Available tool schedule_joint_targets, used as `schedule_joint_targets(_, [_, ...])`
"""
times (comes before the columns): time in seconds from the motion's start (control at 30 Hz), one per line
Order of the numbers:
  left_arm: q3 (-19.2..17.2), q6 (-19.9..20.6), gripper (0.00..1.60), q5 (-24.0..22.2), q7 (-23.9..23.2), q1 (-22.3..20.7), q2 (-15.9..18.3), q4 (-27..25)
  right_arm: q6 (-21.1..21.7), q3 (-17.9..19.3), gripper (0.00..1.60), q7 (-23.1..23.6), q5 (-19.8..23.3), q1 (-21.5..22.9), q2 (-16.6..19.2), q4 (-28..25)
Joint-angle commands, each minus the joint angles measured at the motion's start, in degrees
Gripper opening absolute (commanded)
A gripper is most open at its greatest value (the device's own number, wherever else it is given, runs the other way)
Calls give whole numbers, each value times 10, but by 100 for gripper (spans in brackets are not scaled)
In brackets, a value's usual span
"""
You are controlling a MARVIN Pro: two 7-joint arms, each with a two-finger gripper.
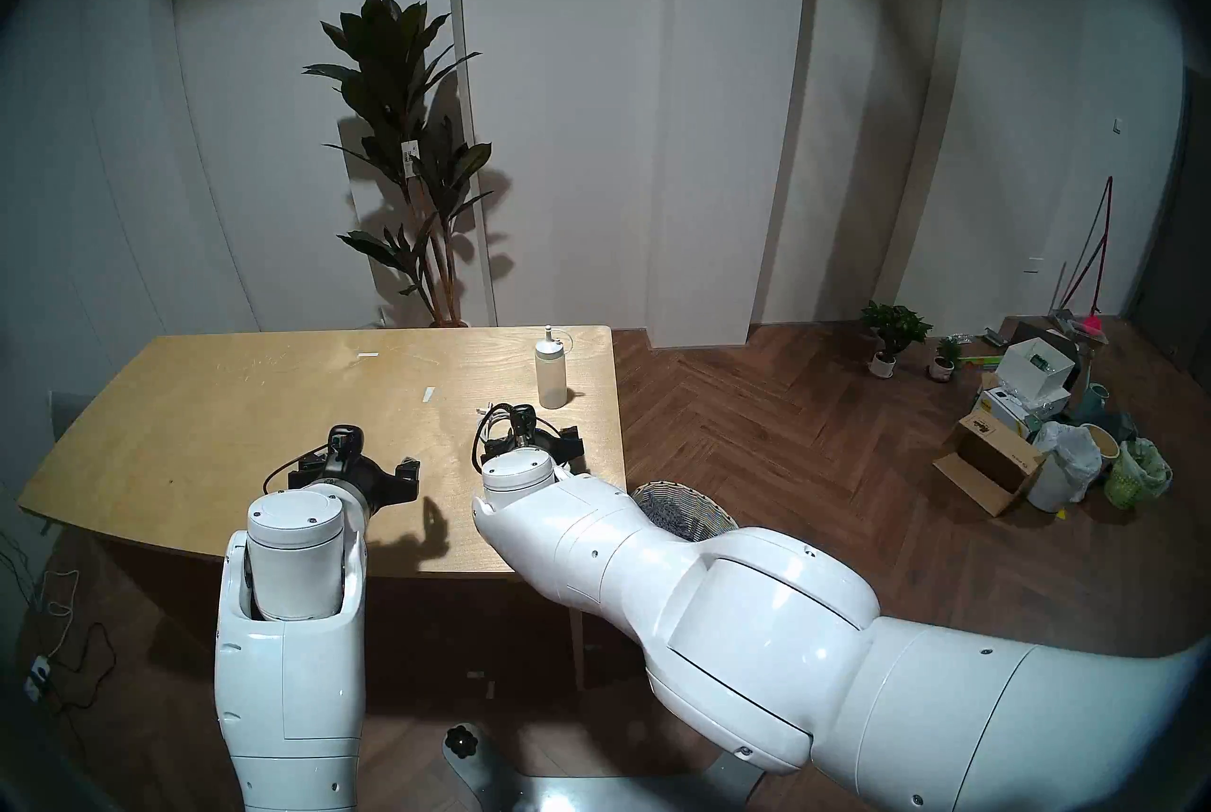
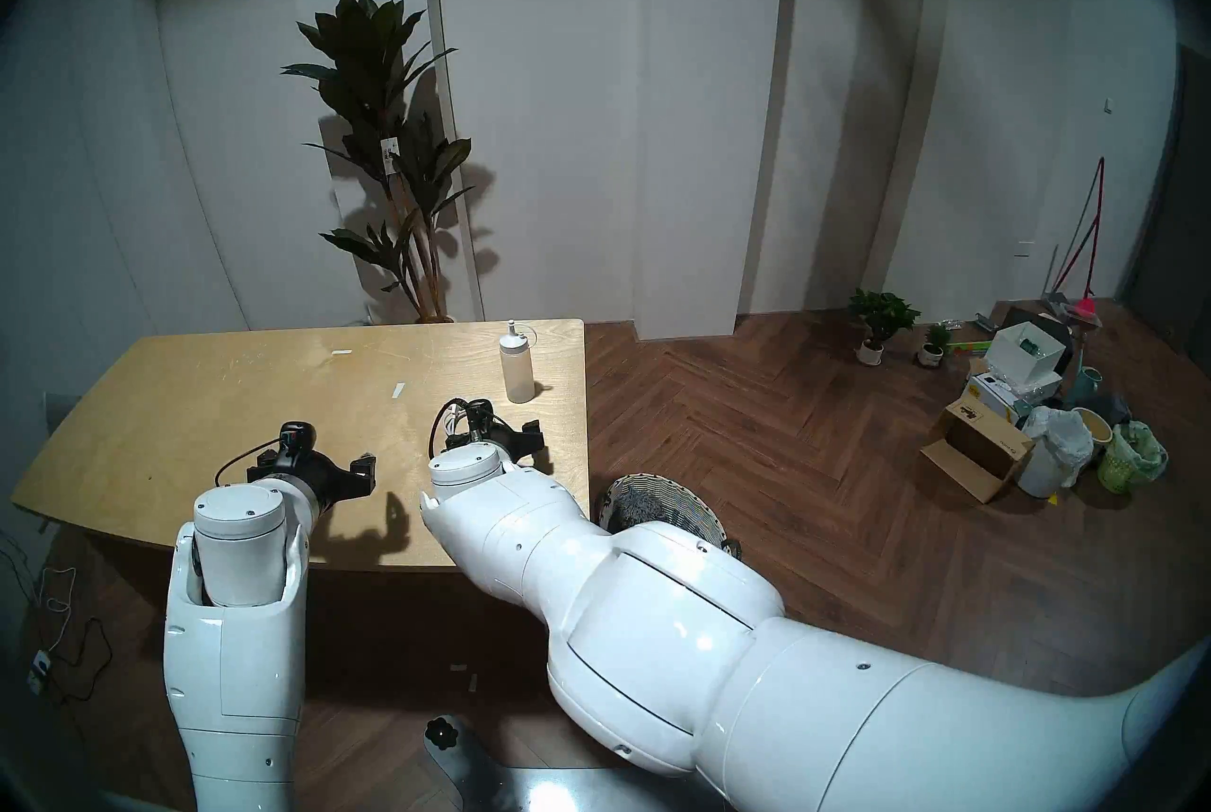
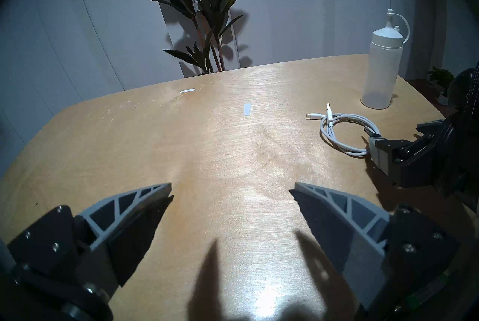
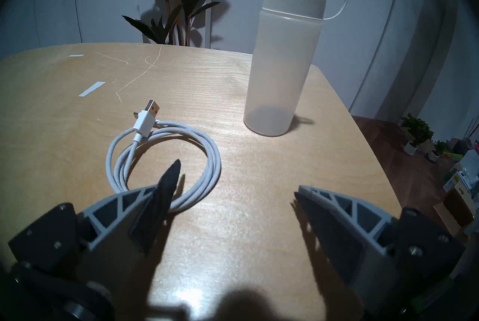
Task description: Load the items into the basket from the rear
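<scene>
Right gripper (image 4: pixel 237 184) spread wide over the coiled white cable (image 4: pixel 163 157), one fingertip seemingly inside its loop, squeeze bottle (image 4: pixel 283 58) upright beyond, left gripper (image 3: pixel 230 187) wide apart and empty, wicker basket (image 1: pixel 688 506) beside the table (image 1: pixel 262 397).

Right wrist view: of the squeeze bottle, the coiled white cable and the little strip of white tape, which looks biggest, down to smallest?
1. Squeeze bottle, clearly the largest.
2. Coiled white cable; it lies nearer the camera, which may enlarge it somewhat.
3. Strip of white tape, by far the smallest; it lies farther back, though.
</scene>
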Motion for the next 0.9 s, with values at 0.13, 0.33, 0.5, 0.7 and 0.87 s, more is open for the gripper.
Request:
schedule_joint_targets(0.13, [1,-2,160,-2,-1,-2,-3,-5,-2,-8,59,-4,-4,6,-7,-4])
schedule_joint_targets(0.33, [0,-3,160,-2,-1,-3,-6,-4,-2,-12,27,-6,-4,4,-7,-2])
schedule_joint_targets(0.5, [1,-4,160,-3,-1,-6,-8,-6,-2,-16,24,-8,-5,2,-7,1])
schedule_joint_targets(0.7, [2,-5,160,-4,-1,-8,-11,-7,-2,-19,151,-9,-5,3,-7,4])
schedule_joint_targets(0.87, [4,-6,160,-6,-1,-8,-13,-7,-2,-21,160,-13,-6,6,-7,4])
